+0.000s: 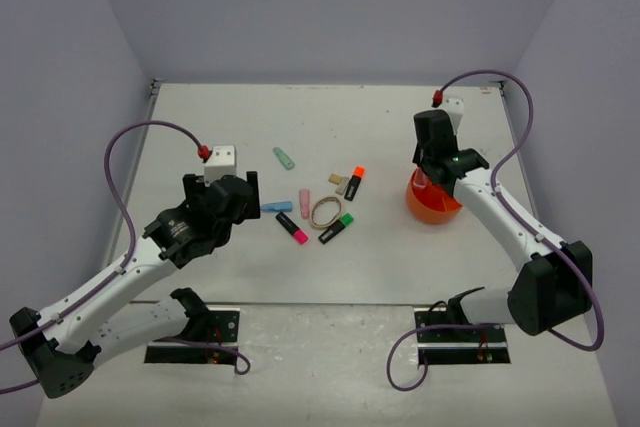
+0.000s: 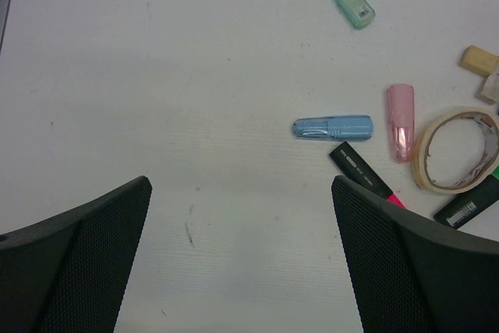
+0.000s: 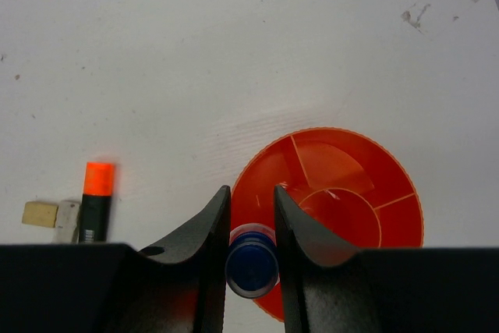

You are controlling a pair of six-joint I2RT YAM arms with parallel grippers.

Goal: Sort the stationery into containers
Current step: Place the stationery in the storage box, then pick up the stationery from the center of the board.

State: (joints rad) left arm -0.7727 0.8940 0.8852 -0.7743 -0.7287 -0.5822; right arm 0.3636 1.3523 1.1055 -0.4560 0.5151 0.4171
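A flat white matte surface (image 1: 330,267) fills the scene. Plain pale lilac-grey walls (image 1: 330,7) close it in on the left, far and right sides. A thin straight seam (image 1: 330,304) crosses the surface from left to right, close to its near edge. A short dark scuff mark (image 2: 189,232) shows on the left part, and a small grey smudge (image 3: 413,15) marks the right part.

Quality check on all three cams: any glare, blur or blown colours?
Top external: even diffuse light, soft shadows, detail sharp. Left wrist: table sharp, glare streak on the pink highlighter, left pincer dark in the bottom corners. Right wrist: orange pot and orange-tipped highlighter look oversaturated; blue pen end in the right pincer slightly soft.
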